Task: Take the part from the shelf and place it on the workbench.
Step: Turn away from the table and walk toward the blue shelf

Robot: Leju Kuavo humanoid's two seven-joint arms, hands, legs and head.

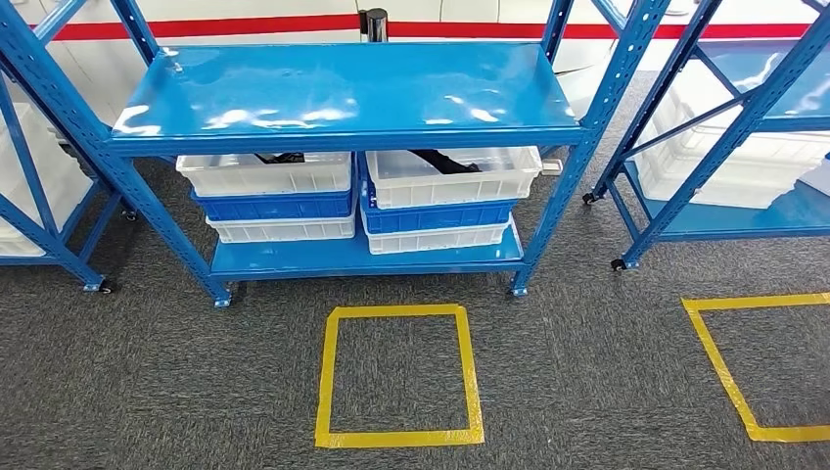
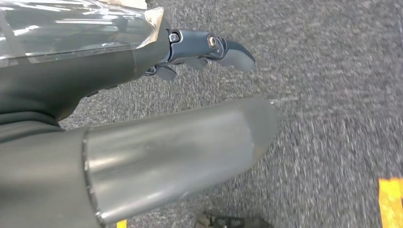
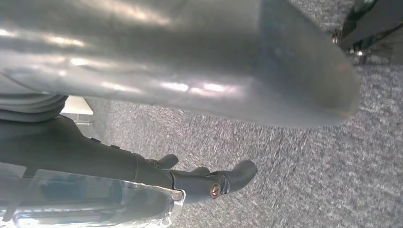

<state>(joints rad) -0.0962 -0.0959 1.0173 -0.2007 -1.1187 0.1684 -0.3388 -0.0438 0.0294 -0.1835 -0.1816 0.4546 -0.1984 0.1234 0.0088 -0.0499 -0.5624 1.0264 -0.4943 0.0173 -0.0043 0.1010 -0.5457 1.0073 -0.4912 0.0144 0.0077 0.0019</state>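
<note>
So both arms are just hanging down over the grey carpet (image 1: 176, 382). Left hand (image 2: 190, 50) has nothing in it, fingers (image 2: 235, 54) loosely extended with a bit of curl, thumb apart from them. Right hand (image 3: 190, 183) is the same deal: fingers (image 3: 240, 173) loosely out, holding nothing.

In the head view the blue shelf (image 1: 343, 93) sits at 12 o'clock, past a yellow tape square (image 1: 399, 375) on the floor. The dark part (image 1: 445, 162) lies in the top white bin (image 1: 455, 176) on the lower level, around 1 o'clock. Another dark piece shows in the left bin (image 1: 264, 174).
</note>
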